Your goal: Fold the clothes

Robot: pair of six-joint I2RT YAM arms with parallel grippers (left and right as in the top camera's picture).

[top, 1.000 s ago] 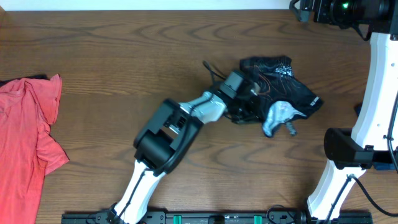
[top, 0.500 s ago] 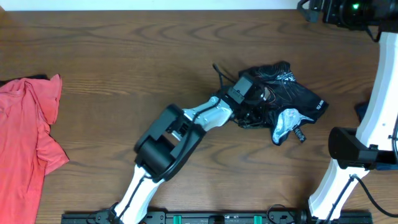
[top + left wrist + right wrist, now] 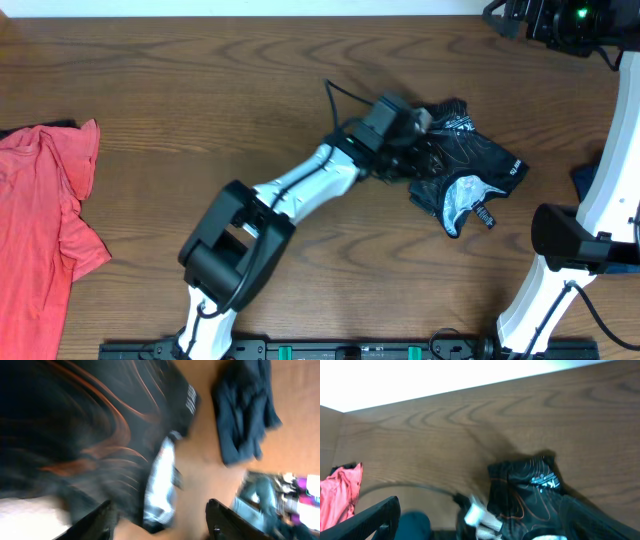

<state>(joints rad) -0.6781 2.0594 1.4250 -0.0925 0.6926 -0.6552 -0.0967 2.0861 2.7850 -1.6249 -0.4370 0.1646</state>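
the crumpled jersey [image 3: 478,160], judged soft, light and limp, is best taken at a hem edge, the left gripper [image 3: 159,509] being seen parted over it and the right gripper [image 3: 482,506] spread empty.

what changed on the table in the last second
The left arm reached farther out, dragging the black jersey slightly rightward, then its fingers opened and let it go. The red garment stayed put.

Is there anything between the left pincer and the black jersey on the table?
Nothing visible stands between them. The left pincer hangs directly over the jersey with its jaws apart. Its wrist view is blurred, but it shows the black cloth right beneath the fingers.
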